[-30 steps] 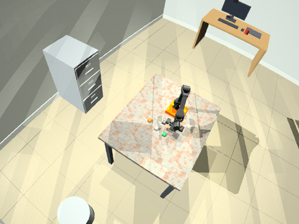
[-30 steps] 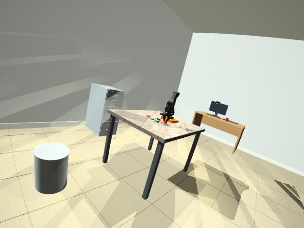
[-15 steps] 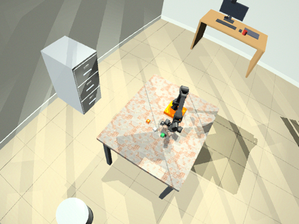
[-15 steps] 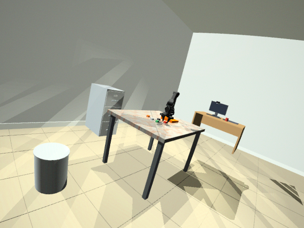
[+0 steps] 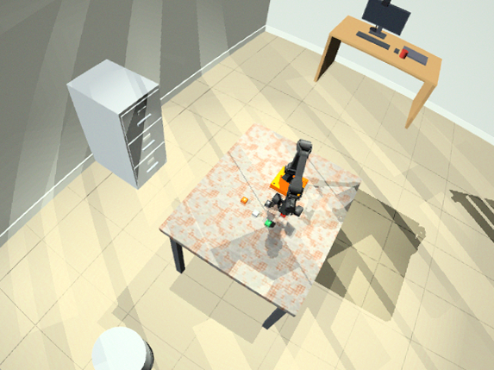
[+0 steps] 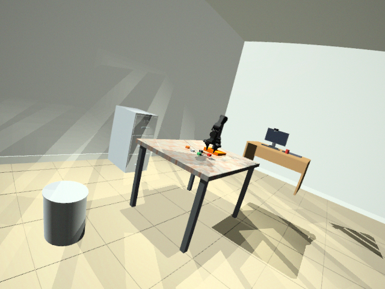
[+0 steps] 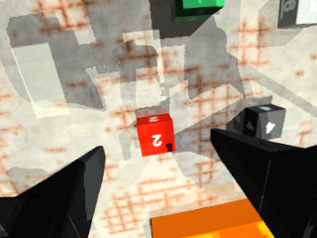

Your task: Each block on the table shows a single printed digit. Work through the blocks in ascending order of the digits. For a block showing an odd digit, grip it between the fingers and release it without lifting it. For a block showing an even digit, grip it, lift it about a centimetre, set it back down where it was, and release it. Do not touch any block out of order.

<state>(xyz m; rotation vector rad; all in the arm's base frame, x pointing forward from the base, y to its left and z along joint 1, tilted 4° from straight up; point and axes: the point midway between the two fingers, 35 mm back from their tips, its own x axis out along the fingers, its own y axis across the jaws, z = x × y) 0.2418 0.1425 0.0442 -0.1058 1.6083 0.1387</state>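
Between open claw (image 7: 158, 164): red block (image 7: 156, 135)

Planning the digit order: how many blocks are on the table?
4 visible: red block between the open fingers, black beside it, green and white farther out. Orange makes 5; none seem hidden.

I see a marbled table (image 5: 215, 238) on dark legs. Directly on it: orange robot base plate (image 5: 279, 183), red block (image 7: 156, 134) marked 2, black block (image 7: 264, 121) marked 4, green block (image 5: 269, 223), white block (image 5: 256, 213), orange block (image 5: 244, 199), all apart from each other.
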